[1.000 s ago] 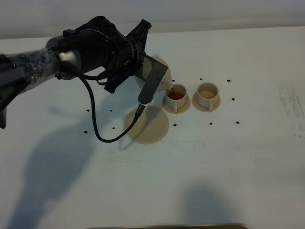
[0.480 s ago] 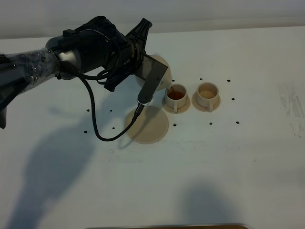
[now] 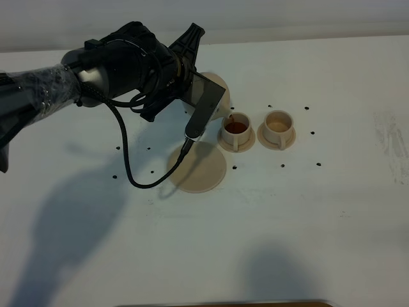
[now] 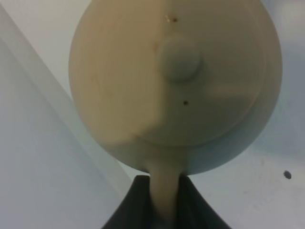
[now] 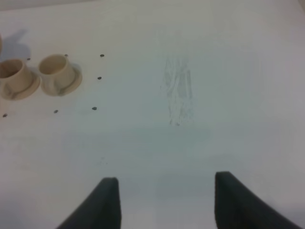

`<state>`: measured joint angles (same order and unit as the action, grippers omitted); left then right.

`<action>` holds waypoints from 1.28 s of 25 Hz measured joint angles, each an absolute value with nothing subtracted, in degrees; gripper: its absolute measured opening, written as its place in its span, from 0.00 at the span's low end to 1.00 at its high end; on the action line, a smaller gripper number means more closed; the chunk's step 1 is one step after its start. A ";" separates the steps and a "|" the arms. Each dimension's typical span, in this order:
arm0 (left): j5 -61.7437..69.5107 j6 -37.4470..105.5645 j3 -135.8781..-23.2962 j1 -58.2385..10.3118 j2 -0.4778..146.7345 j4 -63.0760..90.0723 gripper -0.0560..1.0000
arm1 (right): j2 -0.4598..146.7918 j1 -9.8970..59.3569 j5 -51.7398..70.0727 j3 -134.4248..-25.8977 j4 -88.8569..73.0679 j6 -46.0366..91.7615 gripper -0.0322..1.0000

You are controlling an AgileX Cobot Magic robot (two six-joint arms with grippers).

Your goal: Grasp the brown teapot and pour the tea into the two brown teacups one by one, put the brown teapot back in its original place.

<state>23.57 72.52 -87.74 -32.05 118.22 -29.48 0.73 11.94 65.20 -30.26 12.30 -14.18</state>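
My left gripper (image 3: pixel 206 110) is shut on the loop handle of the brown teapot (image 3: pixel 217 85) and holds it tilted, spout down over the left teacup (image 3: pixel 236 127). That cup holds brown tea, and a thin stream runs into it. The right teacup (image 3: pixel 278 125) stands beside it on its saucer and looks empty. The large flat saucer (image 3: pixel 199 169) lies bare in front of the teapot. In the left wrist view the teapot (image 4: pixel 176 86) fills the frame, its handle between the fingers (image 4: pixel 126 210). My right gripper (image 5: pixel 167 200) is open and empty, far from both cups (image 5: pixel 56 71).
Small black dots (image 3: pixel 282 165) mark the white table (image 3: pixel 319 211) around the cups and saucer. A black cable (image 3: pixel 124 160) hangs from the left arm over the table. A scuffed patch (image 5: pixel 178 93) lies on the table ahead of the right gripper.
The teapot stays tilted over the left teacup and the tea in that cup looks slightly higher. Neither arm has visibly moved.
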 joint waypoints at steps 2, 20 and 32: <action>23.52 72.52 -87.74 -32.05 118.22 -29.96 0.21 | 0.73 11.94 65.20 -30.26 12.30 -14.18 0.45; 22.20 72.52 -87.74 -32.72 118.22 -31.08 0.21 | 0.73 11.94 65.20 -30.26 12.30 -14.18 0.45; 21.57 72.52 -87.74 -32.72 118.22 -32.28 0.21 | 0.73 11.94 65.20 -30.26 12.30 -14.18 0.45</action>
<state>21.57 72.52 -87.74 -32.72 118.22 -32.28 0.73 11.94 65.20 -30.26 12.30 -14.18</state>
